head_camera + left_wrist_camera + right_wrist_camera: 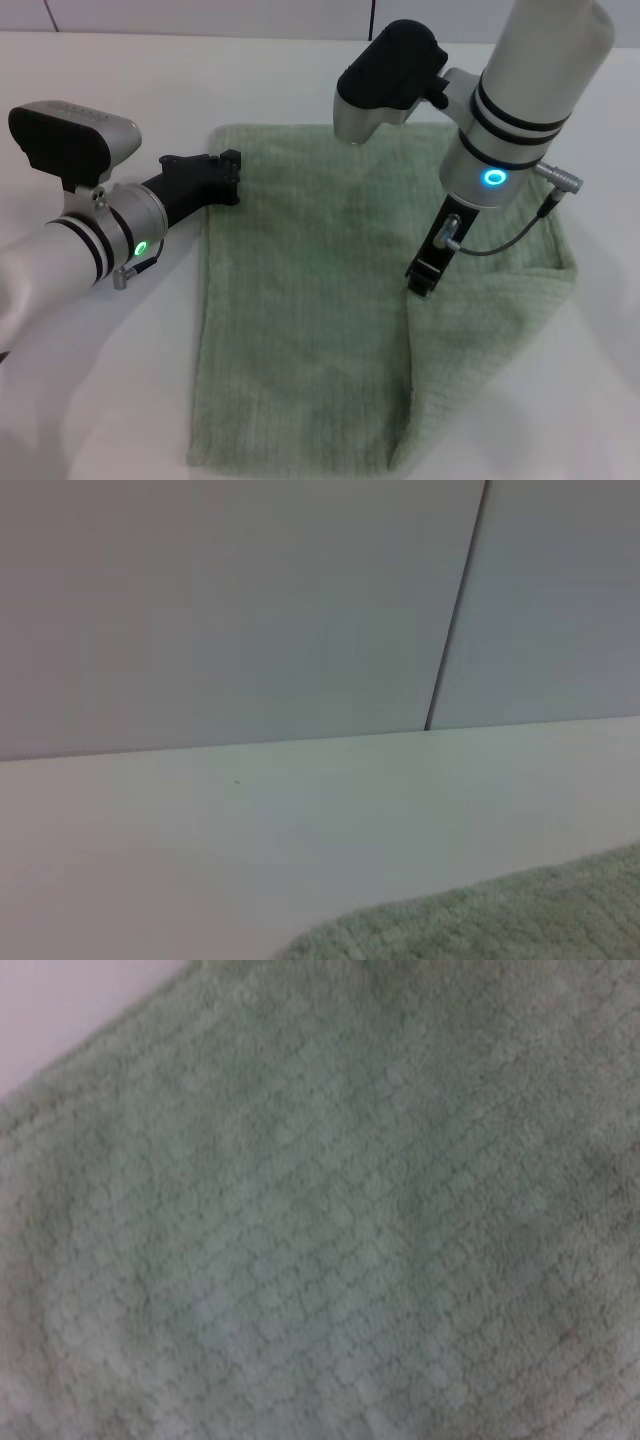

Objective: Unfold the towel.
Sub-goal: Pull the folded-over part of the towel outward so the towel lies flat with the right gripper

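**While One Flap Remains Doubled: Opening the Last Fold**

With the towel (pixel 300 300) lying on the white counter (pixel 100 400), we see most of it spread flat, while a flap on the robot's right side is folded over, its edge running from near the right gripper (pixel 422 280) down to the near corner. The right gripper points down onto the cloth at the top of that fold line; its fingers are nearly shut and closing on the cloth, while the right wrist view shows mostly terry weave. The left gripper (pixel 228 175) lies low on the counter, at the towel's far left corner; its fingers look drawn together, and they do not visibly hold the cloth. In the left wrist view only a towel edge, bare counter and the grey wall panels behind it appear. We judge the step in hand to be carrying the flap outward. To do it well, we should take only the upper layer at its edge, lift it slightly, and sweep it away from the centre, while the left gripper pins its corner to keep the cloth from sliding.
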Tool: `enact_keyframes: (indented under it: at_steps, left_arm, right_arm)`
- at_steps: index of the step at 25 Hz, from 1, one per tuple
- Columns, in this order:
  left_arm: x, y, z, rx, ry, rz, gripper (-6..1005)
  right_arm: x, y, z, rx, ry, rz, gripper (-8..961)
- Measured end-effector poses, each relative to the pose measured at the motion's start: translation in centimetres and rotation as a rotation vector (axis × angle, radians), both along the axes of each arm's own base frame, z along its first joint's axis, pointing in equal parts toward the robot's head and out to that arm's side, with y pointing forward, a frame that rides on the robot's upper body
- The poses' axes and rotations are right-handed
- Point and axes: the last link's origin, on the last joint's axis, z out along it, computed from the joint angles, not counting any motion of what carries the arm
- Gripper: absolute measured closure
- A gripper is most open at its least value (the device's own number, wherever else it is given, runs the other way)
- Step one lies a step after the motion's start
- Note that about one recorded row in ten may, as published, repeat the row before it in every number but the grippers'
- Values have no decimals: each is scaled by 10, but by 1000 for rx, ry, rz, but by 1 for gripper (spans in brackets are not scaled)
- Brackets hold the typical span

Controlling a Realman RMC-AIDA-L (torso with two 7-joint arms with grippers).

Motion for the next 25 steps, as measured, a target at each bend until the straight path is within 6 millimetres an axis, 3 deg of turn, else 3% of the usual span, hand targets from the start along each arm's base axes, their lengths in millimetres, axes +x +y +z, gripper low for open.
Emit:
enact_keyframes:
  at_steps: [7, 25]
  left_arm:
    - [0, 0, 0, 0, 0, 0, 1000]
    - [-2, -1, 1, 1, 3, 3, 1000]
  right_arm:
    - [-4, -1, 0, -19, -26, 36, 858]
    - [-39, -17, 13, -118, -18, 133, 891]
